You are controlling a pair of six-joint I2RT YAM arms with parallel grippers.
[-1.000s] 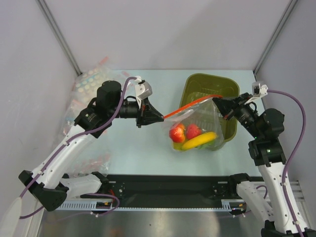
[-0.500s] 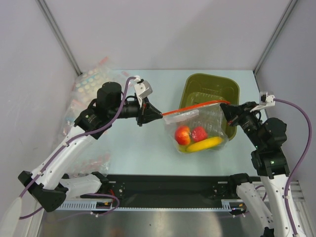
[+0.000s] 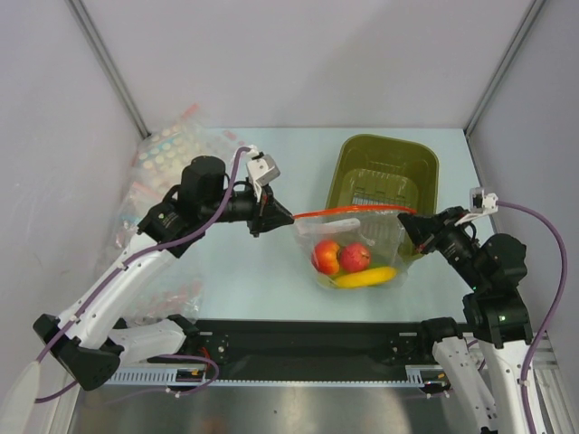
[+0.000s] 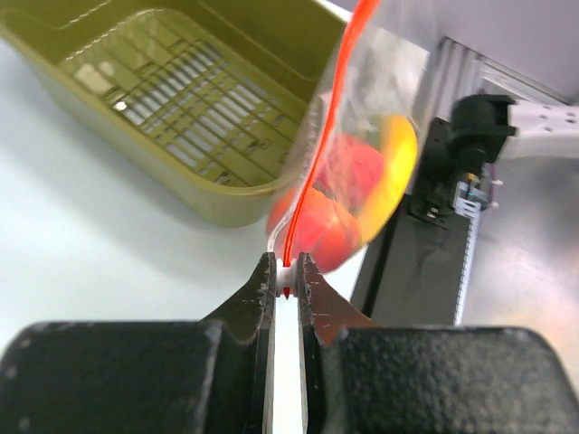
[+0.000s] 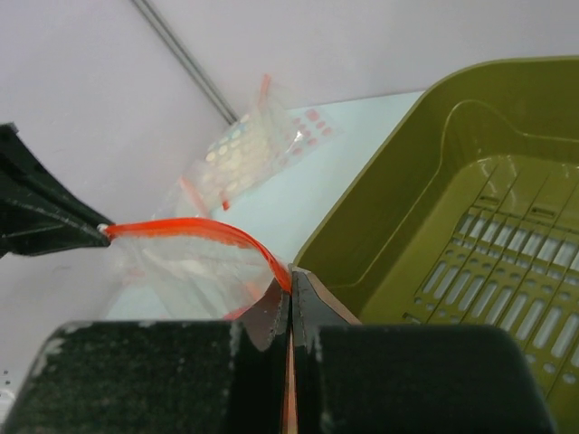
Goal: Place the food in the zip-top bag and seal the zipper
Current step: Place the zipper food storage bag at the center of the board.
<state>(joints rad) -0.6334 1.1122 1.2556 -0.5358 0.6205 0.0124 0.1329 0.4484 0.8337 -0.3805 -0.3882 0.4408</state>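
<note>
Zipper between both end effectors

bag: thin clear plastic film, glossy | basket: hard moulded plastic, smooth, slight sheen | fruit: glossy | desk: matt, smooth

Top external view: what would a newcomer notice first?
The clear zip-top bag is held up over mid-table: the left gripper pinches one end of its orange-red zipper, the right gripper the other. Two red fruits and a banana sag in its bottom, beside the olive basket.
</note>
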